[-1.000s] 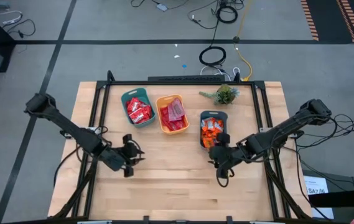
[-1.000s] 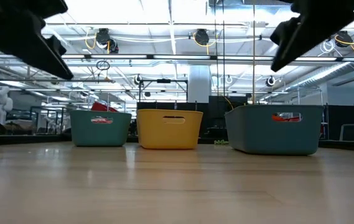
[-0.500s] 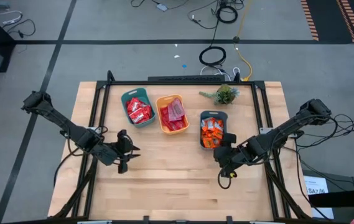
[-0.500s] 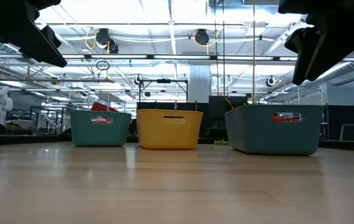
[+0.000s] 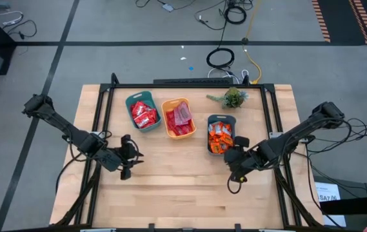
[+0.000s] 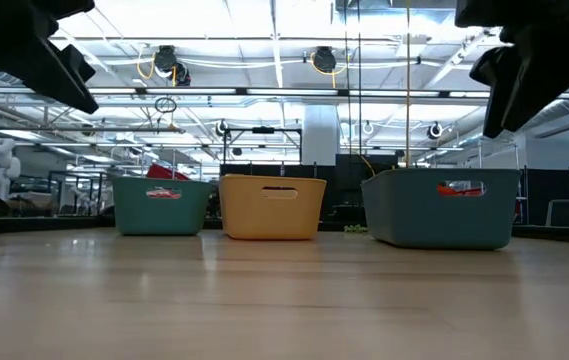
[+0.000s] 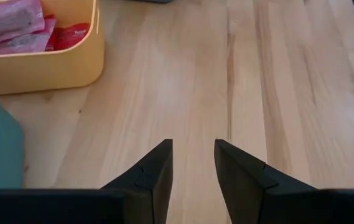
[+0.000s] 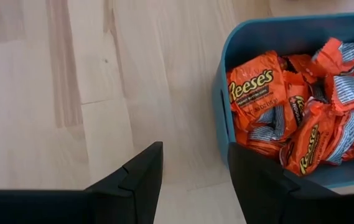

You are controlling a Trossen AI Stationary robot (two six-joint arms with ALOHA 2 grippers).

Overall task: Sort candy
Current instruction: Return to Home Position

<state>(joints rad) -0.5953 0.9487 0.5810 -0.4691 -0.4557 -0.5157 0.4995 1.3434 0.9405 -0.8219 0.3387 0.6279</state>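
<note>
High view: overhead, straight down, whole table (image 5: 183,193). Low view: tabletop height, level, facing yellow bin (image 6: 272,215). Wrist views: close, downward; left shares that bin.

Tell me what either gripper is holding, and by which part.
Nothing is held: the left gripper and the right gripper are both open and empty.

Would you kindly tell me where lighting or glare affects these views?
Low view: the bright ceiling lights behind leave the left tool and right tool as black silhouettes. High view: even light, only faint shadows on the table. Right wrist view: the orange candy in the dark blue bin is evenly lit.
</note>
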